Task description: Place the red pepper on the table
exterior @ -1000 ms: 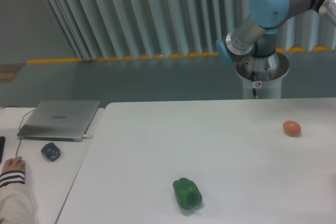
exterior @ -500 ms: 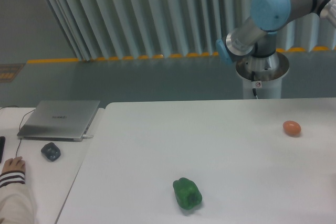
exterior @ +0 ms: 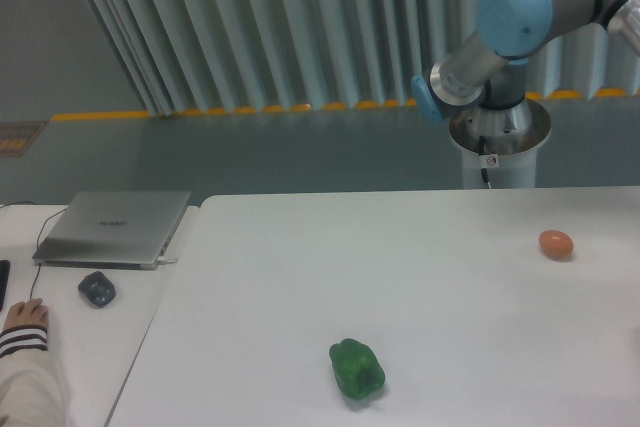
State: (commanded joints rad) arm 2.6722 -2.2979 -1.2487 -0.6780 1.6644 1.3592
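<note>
- Red pepper is nowhere in my camera view at this moment; I cannot say where it is, and I can only guess that it sits off the right edge, where the arm runs out of frame.
- From the left: a person's hand (exterior: pixel 24 316) in a striped sleeve rests on the narrow side desk (exterior: pixel 100 347), next to a small dark mouse-like object (exterior: pixel 97 289), with a closed laptop (exterior: pixel 113 228) behind it. I judge this to be someone's work spot, apart from the robot's area.
- Next comes the large white desk (exterior: pixel 300 277), the placing surface for my task, with plenty of bare top to set something down.
- On it, a green pepper (exterior: pixel 357 369) lies near the front edge, on its side, well apart from everything else. It is not my target.
- Further right, a small orange egg-shaped thing (exterior: pixel 556 243) sits alone near the far right of the desk.
- Behind the desk, the robot arm (exterior: pixel 512 12) rises from its pedestal and bends out past the right edge of the frame.
- Its fingers are out of sight, so I cannot tell whether they are spread, closed or holding the pepper, nor how the pepper lies relative to them.
</note>
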